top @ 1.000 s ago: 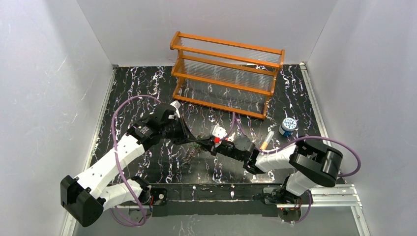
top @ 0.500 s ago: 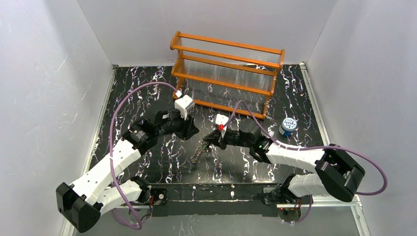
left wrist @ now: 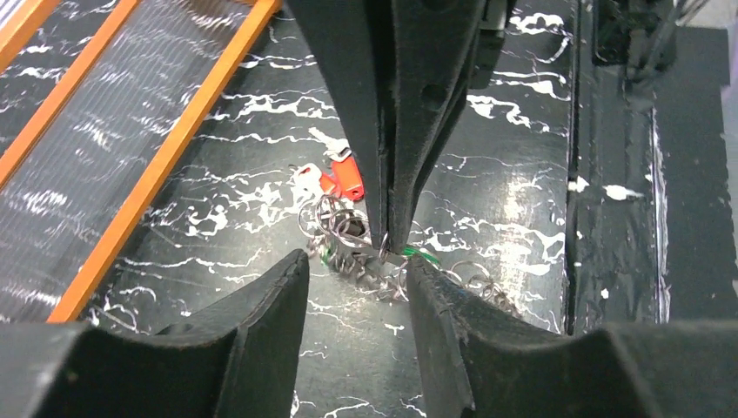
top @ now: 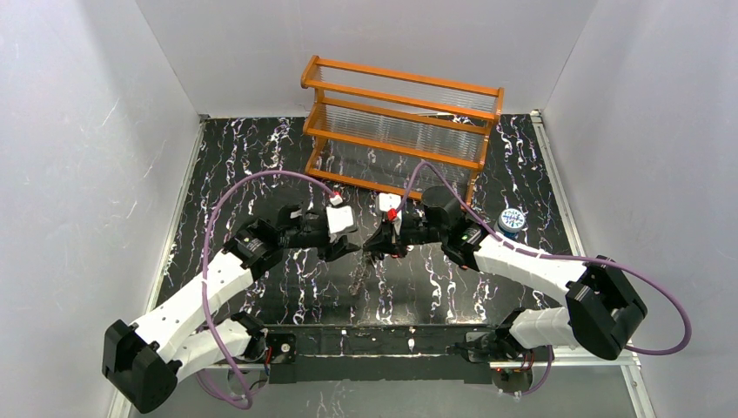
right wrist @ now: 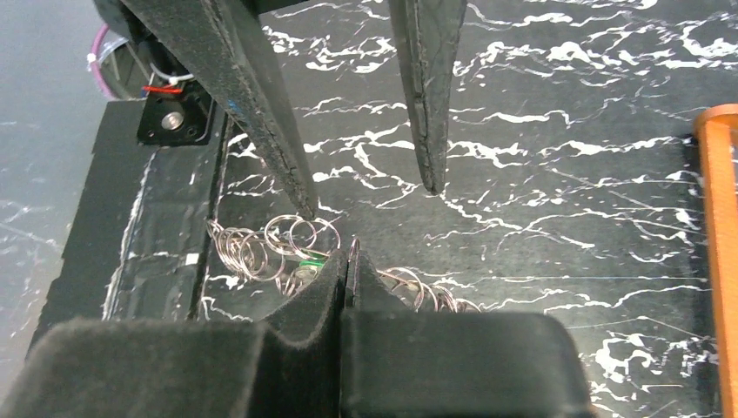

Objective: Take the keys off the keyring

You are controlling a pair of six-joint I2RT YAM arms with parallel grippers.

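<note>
Top: finds left gripper (top: pixel 351 247) and right gripper (top: pixel 374 250) nose to nose mid-table, keyring (top: pixel 358 279) trailing toward the near edge.
Left wrist: shows own jaws apart, straddling the rings; red keys (left wrist: pixel 346 178) just behind.
Right wrist: shows jaws pinched together on the keyring; bare table (right wrist: pixel 566 174) reaching to the rack (right wrist: pixel 715 218).

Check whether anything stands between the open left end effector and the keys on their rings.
Only the right end effector, shut on the ring bunch, stands directly ahead of the left end effector; the red keys lie just beyond it. Nothing else visible is in the gap.
</note>
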